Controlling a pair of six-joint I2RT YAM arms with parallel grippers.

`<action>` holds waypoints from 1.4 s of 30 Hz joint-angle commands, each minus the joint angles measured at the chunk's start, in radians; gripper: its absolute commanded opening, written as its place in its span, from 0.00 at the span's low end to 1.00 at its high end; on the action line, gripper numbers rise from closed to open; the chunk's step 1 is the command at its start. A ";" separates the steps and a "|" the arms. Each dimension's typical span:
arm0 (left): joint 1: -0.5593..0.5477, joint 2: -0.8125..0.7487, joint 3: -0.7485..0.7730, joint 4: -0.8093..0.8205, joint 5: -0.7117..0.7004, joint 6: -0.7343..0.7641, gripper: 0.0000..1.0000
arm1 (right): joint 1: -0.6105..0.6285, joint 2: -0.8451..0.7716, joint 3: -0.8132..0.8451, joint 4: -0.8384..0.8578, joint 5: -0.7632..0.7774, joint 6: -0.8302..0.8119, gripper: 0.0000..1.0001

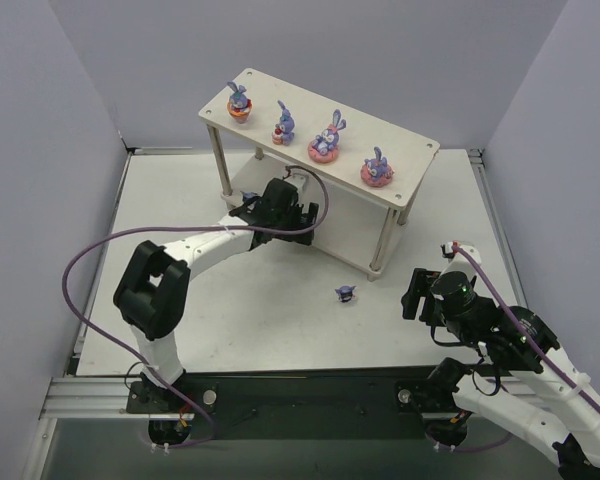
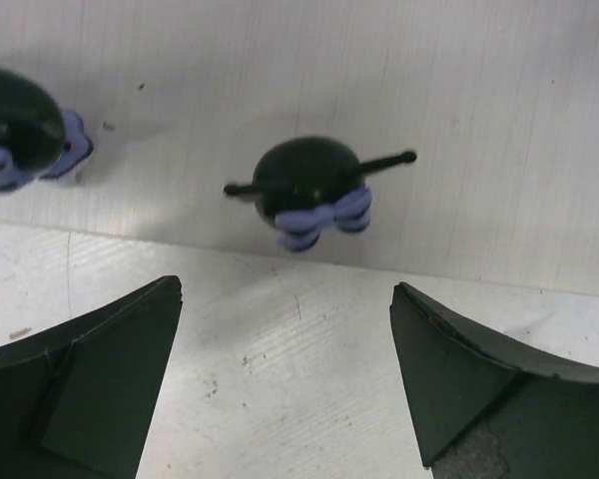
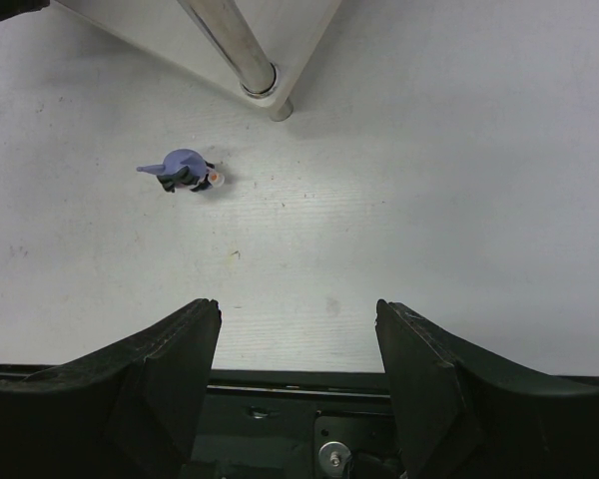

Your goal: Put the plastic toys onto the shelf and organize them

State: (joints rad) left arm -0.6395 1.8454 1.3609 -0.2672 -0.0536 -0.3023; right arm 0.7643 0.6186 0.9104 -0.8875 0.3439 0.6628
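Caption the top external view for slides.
Four purple rabbits line the shelf's top board; left gripper reaches toward its lower tier, one dark blue figure stands on the table.

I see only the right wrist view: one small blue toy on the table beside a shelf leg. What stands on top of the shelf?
Observer: Four purple rabbits stand in a row on the top board.
Operator: Where is the left arm?
Observer: The left gripper is low at the shelf, under the top board, with its jaws open and nothing between them.
Operator: Are any blue toys near it?
Observer: Yes, two dark blue figures sit just ahead of it, and it touches neither.
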 commanded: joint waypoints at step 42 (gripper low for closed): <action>-0.612 -0.015 0.036 -0.274 -0.646 -0.834 0.73 | -0.049 0.060 0.087 -0.123 0.113 0.031 0.66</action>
State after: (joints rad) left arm -1.2308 1.7809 1.2930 -0.3817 -0.6319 -1.0153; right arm 0.7284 0.7033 0.9588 -0.9348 0.3912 0.6662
